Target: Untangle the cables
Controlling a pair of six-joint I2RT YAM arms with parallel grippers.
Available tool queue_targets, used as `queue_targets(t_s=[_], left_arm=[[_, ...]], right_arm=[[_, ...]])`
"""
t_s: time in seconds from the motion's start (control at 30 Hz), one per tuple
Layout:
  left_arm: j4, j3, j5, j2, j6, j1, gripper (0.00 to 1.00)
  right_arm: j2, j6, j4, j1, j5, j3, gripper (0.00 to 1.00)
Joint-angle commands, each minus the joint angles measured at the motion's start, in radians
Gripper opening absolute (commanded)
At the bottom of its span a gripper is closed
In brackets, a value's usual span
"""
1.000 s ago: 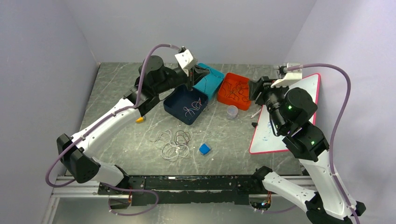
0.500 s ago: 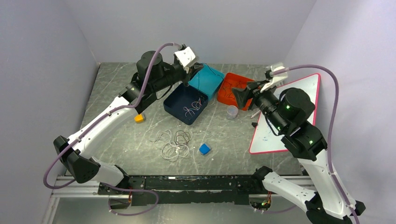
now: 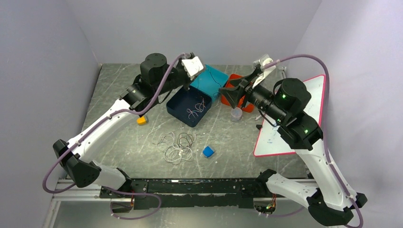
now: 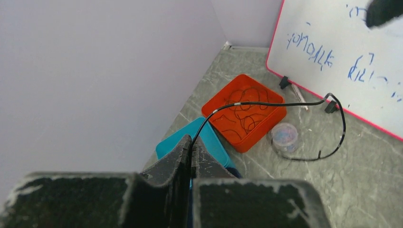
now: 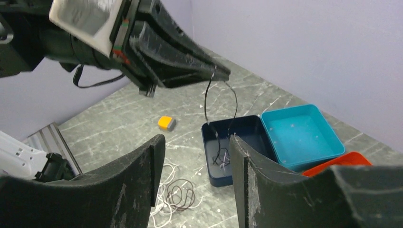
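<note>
My left gripper (image 3: 188, 83) hangs above the navy tray (image 3: 179, 117), shut on a thin black cable (image 4: 266, 103). In the left wrist view that cable leaves the pinched fingertips (image 4: 191, 140) and arcs out over the orange tray (image 4: 247, 145). In the right wrist view it dangles (image 5: 207, 97) down towards the navy tray (image 5: 223, 178). My right gripper (image 3: 229, 96) stands open with nothing between its fingers (image 5: 197, 161), pointed at the left gripper's tip. A tangle of whitish and dark cables (image 3: 178, 146) lies on the table. More cables lie in the navy tray (image 3: 197, 108) and the orange tray.
A teal tray (image 3: 215, 80) sits between the navy and orange ones. A small clear round pot (image 3: 236, 114) stands beside the whiteboard (image 3: 294, 118) at the right. A yellow block (image 3: 141, 120) and a blue block (image 3: 208, 151) lie on the table.
My right gripper has swung up and left, from beside the whiteboard to over the orange tray, facing the left gripper. The left gripper has tipped and shifted a little sideways with the black cable.
</note>
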Motion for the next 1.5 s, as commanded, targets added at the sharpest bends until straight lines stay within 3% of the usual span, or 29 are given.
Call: queue_targets(t_s=[0.0,0.63,1.0,1.13,1.17,1.2,1.3,1.47], left_arm=[[-0.085,0.014,0.013,-0.042,0.145,-0.026,0.07],[-0.135,-0.052,-0.048,-0.089,0.242,-0.106,0.07],[-0.128,-0.064,-0.027,-0.097,0.227,-0.118,0.07],[-0.101,-0.078,-0.042,-0.108,0.185,-0.119,0.08],[-0.09,-0.083,-0.055,-0.114,0.165,-0.119,0.1],[-0.079,-0.089,-0.067,-0.12,0.144,-0.119,0.14],[-0.045,-0.114,-0.095,-0.143,0.075,-0.119,0.42],[-0.003,-0.197,-0.136,-0.207,-0.054,-0.119,0.58]], right_arm=[[0.048,0.016,-0.028,-0.002,0.017,0.066,0.55],[0.23,0.072,-0.082,-0.002,-0.092,0.146,0.52],[0.238,0.078,-0.059,-0.003,-0.073,0.111,0.32],[0.232,0.085,-0.035,-0.005,-0.057,0.097,0.08],[0.227,0.087,-0.024,-0.006,-0.048,0.09,0.0],[0.22,0.092,-0.013,-0.007,-0.039,0.084,0.0],[0.202,0.107,0.024,-0.007,0.015,0.067,0.0],[0.182,0.115,0.079,-0.007,0.151,0.038,0.0]])
